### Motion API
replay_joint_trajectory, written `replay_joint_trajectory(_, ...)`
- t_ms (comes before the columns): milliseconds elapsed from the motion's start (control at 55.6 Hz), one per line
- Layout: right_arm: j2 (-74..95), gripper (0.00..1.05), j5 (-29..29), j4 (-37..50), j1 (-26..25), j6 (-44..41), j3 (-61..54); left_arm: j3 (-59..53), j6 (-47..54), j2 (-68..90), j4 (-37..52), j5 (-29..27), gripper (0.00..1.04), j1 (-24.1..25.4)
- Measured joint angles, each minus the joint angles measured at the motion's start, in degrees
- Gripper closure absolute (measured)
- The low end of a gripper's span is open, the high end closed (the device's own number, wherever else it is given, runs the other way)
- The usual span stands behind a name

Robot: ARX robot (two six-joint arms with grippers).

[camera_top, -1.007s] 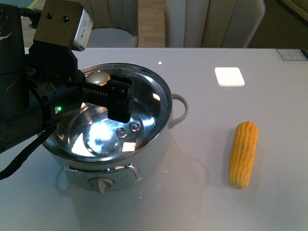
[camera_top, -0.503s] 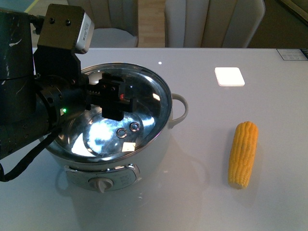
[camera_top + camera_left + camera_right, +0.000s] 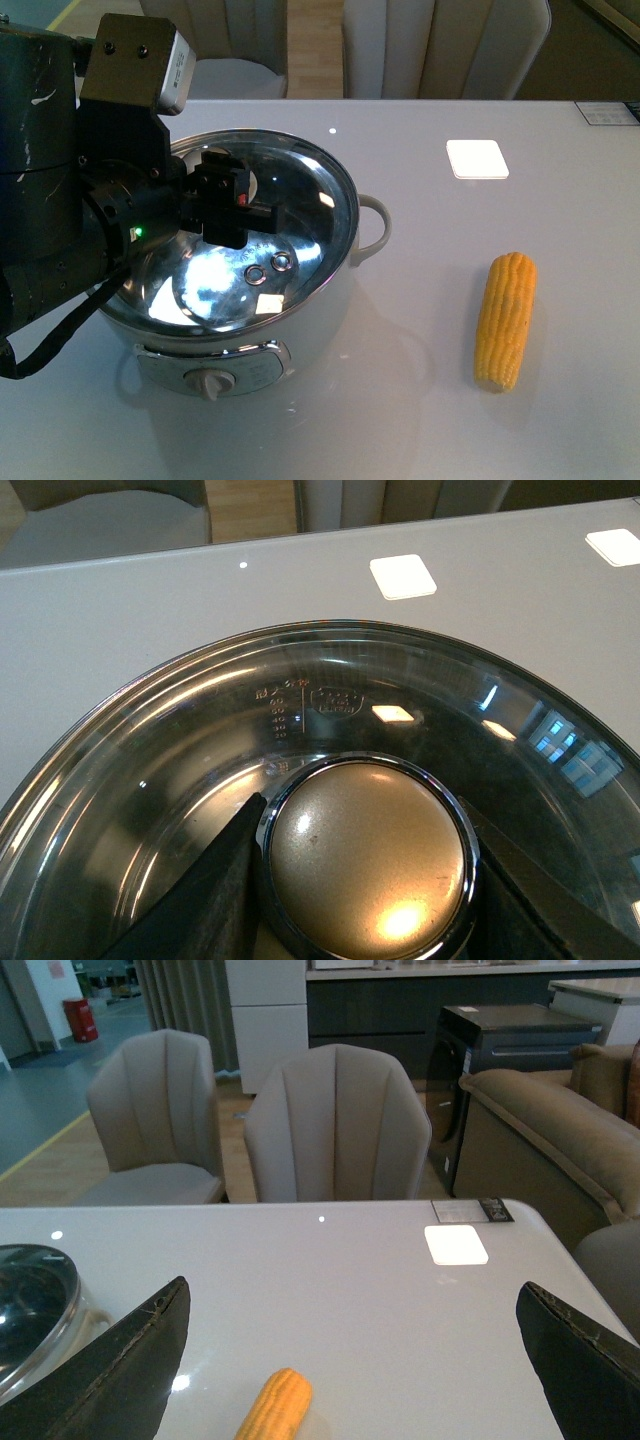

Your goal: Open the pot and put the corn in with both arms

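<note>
The white pot point(image 3: 322, 335) stands at the table's left, its dial point(image 3: 210, 384) facing me and a loop handle point(image 3: 373, 226) on its right. A glass pot lid point(image 3: 300, 215) with a steel rim covers it. My left gripper point(image 3: 232, 203) is shut on the lid's round brassy knob point(image 3: 366, 855); one black finger point(image 3: 205, 895) presses each side. The corn point(image 3: 506, 320) lies bare on the table to the pot's right. In the right wrist view the open right gripper point(image 3: 352, 1290) hovers above the table, with the corn point(image 3: 275, 1407) low between its fingers point(image 3: 140, 1360).
A bright white square point(image 3: 477, 158) shows on the grey table point(image 3: 420, 420) behind the corn. A small label point(image 3: 608, 112) sits at the back right corner. Grey chairs point(image 3: 336, 1125) stand beyond the far edge.
My left gripper shifted slightly right over the lid and closed onto the knob, which was exposed before. The lid, pot and corn stayed put.
</note>
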Motion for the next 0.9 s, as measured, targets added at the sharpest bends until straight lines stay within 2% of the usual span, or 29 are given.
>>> replay_joint_trajectory(270, 0.0, 0.09, 0.0, 0.0, 0.0, 0.0, 0.0, 0.0, 0.5, -0.7, -0.3, -0.2, 0.60, 0.0)
replay_joint_trajectory(611, 0.0, 0.09, 0.0, 0.0, 0.0, 0.0, 0.0, 0.8, 1.7, -6.1, -4.9, -0.9, 0.60, 0.3)
replay_joint_trajectory(899, 0.0, 0.09, 0.0, 0.0, 0.0, 0.0, 0.0, 1.5, 2.3, -14.1, -8.6, -1.2, 0.60, 3.6)
